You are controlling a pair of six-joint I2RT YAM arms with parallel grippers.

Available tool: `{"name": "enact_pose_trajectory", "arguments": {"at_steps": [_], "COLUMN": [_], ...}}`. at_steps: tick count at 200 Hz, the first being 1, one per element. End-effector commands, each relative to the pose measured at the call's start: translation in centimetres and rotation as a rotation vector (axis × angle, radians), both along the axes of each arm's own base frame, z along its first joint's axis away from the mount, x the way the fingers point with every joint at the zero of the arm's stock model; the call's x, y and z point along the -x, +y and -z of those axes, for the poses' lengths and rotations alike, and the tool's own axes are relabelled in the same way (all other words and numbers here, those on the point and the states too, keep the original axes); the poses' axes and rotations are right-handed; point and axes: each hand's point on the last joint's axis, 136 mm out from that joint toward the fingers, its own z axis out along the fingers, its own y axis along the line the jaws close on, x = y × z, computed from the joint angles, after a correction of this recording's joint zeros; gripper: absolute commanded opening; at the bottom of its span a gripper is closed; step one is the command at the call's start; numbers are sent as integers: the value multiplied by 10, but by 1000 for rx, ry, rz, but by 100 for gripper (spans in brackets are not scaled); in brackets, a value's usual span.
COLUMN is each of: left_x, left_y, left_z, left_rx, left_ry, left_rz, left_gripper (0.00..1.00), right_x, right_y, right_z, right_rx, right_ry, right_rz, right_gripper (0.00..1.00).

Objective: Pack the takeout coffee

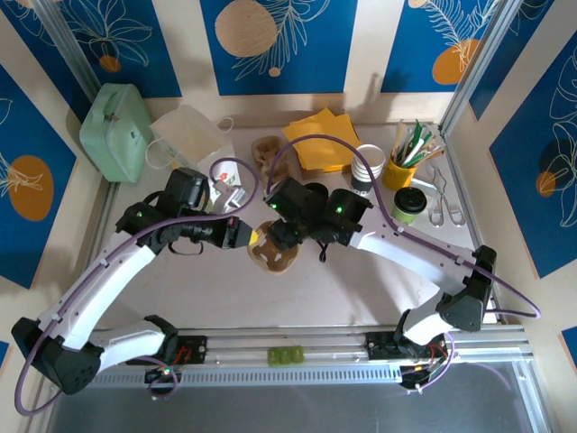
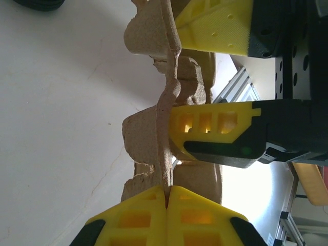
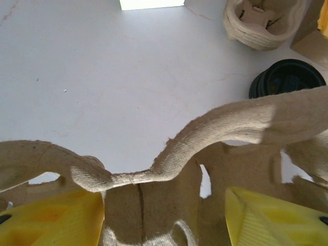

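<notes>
Steadying the pulp cup carrier [image 2: 148, 133] mid-counter [image 1: 361, 280]: your left pincer [image 2: 166, 195] pinches its rim, and your right pincer [image 3: 164, 212] straddles it, jaws apart. Next you probably fetch the takeout coffee [image 1: 408, 206].

The table [image 1: 343, 298] is seen from high above and behind the arm bases, far enough off for the whole workspace to be taken in. The left wrist camera is set close behind the left gripper [image 2: 166, 192] and faced toward 3 o'clock. The right wrist camera, close behind the right gripper [image 3: 165, 197], is faced toward 11 o'clock. The pulp carrier [image 1: 275, 259] at centre is shared by all three views.
</notes>
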Motion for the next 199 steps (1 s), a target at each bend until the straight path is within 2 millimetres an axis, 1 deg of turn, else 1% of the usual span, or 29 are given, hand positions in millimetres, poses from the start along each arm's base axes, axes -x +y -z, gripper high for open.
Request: {"name": "enact_pose_trajectory", "arguments": {"at_steps": [1,54,85,96,104,145,199], "left_x": [-1,-4,-6,-5,-5,-6,-10], "left_y": [2,-1,-1,-2,-2,-3,-4], "left_z": [-3,-4,1,2,1,1,-2], "left_rx": [14,24,13,17,20,21,15], "left_ry": [-34,-27,-16,-12,-10,-8,-4], "left_rz": [7,1,-5,-1,-2,-3,-8], "left_gripper": [0,0,0,0,0,0,0], "right_x": [6,9,5,4,3,1,-1], "right_y": [-2,-6,-9,-10,-10,-8,-6], "right_z": [-4,-1,-1,-2,-1,5,9], "right_rx": [-60,-88,-107,-118,-122,-120,-103], "right_ry": [21,34,31,33,33,47,53], "right_rz": [1,0,17,23,24,15,-3], "right_gripper": [63,63,63,60,58,60,58]}}
